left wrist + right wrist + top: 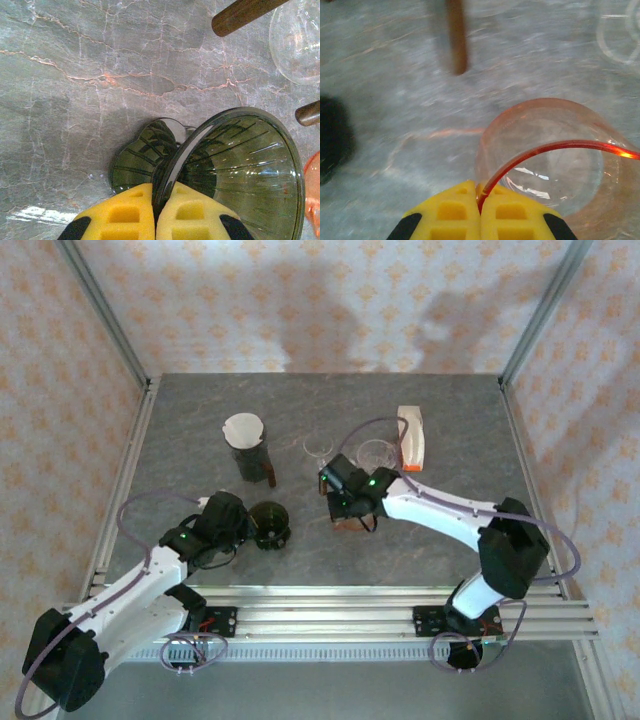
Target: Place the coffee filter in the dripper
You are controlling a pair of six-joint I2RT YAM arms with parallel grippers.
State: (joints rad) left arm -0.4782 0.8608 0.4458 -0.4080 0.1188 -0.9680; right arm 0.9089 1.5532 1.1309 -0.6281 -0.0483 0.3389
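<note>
The white paper coffee filter [243,428] is perched on a dark brown cylindrical holder [255,465] at the back left of the grey marble table [180,440], well apart from the dark green ribbed glass dripper [270,525]. The dripper's rim is pinched by the left pincer [155,200]. That's plain close up but hidden under the wrist from above. Clear glassware [320,448] is parked behind. The right pincer [480,200], its arm stretched leftward, is clamped on the rim of an orange-tinted clear cup [545,165].
</note>
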